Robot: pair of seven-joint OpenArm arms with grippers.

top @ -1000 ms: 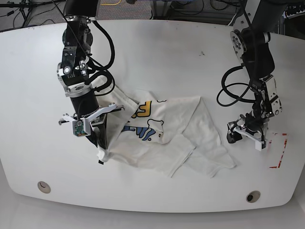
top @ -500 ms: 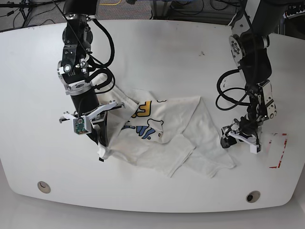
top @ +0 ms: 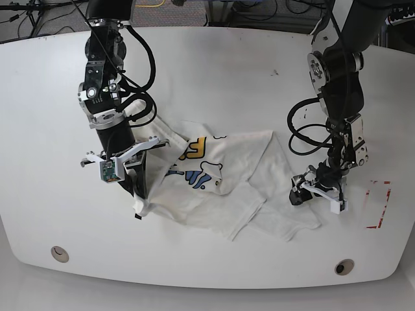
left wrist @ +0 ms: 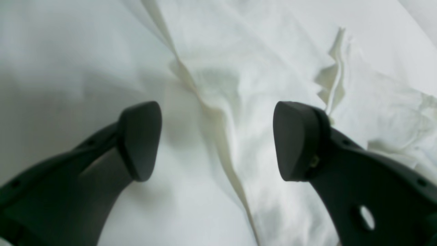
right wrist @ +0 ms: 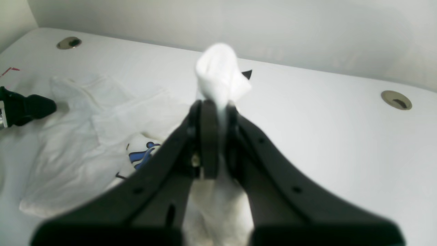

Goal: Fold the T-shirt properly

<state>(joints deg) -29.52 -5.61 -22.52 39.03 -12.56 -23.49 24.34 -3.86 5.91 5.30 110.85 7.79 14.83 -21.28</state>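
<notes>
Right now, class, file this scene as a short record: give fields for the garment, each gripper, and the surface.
garment: T-shirt, white with blue and orange-yellow print, crumpled and partly folded over itself, not neatly folded
right gripper: right gripper shut on a bunched edge of the shirt, at the shirt's left side in the base view
left gripper: left gripper open, jaws either side of a cloth ridge at the shirt's right edge in the base view, gripping nothing
surface: white table
markings: red tape corner near the left arm
</notes>
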